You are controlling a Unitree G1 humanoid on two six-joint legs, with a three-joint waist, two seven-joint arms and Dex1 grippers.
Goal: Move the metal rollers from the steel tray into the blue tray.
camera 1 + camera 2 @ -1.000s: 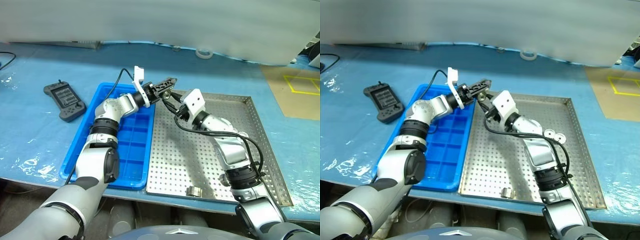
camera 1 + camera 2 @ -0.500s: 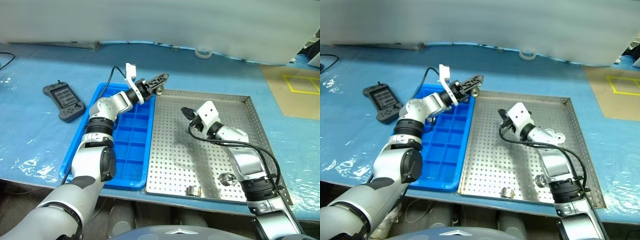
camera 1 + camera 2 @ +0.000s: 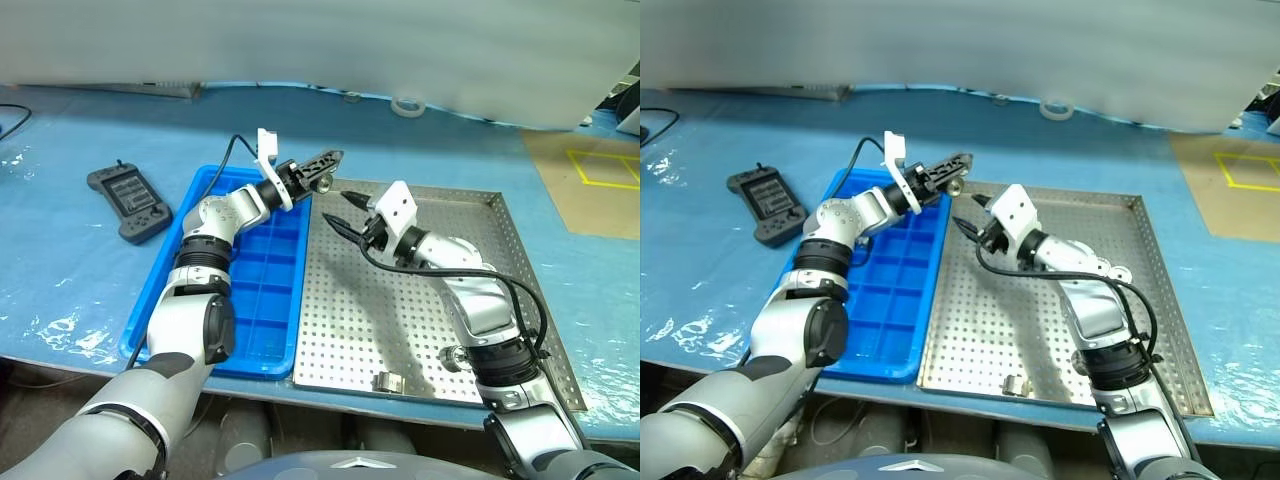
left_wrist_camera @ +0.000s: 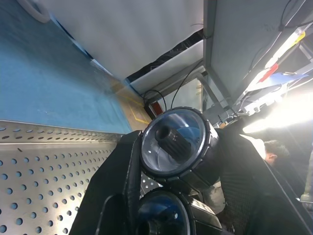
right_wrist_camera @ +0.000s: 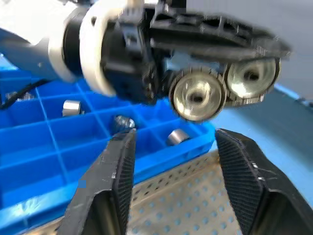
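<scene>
Two rollers (image 5: 197,96) in left tool (image 5: 220,88); others in blue tray (image 5: 73,147).

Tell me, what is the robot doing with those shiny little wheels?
It is moving metal rollers from the steel tray into the blue tray. Its left hand grips two rollers above the blue tray's far end. Its right hand is open beside them. Some rollers are already in the blue tray; others wait on the steel one.

Silver-grey jointed arms, black elbow bands, white wrist blocks, looping black cables.
</scene>
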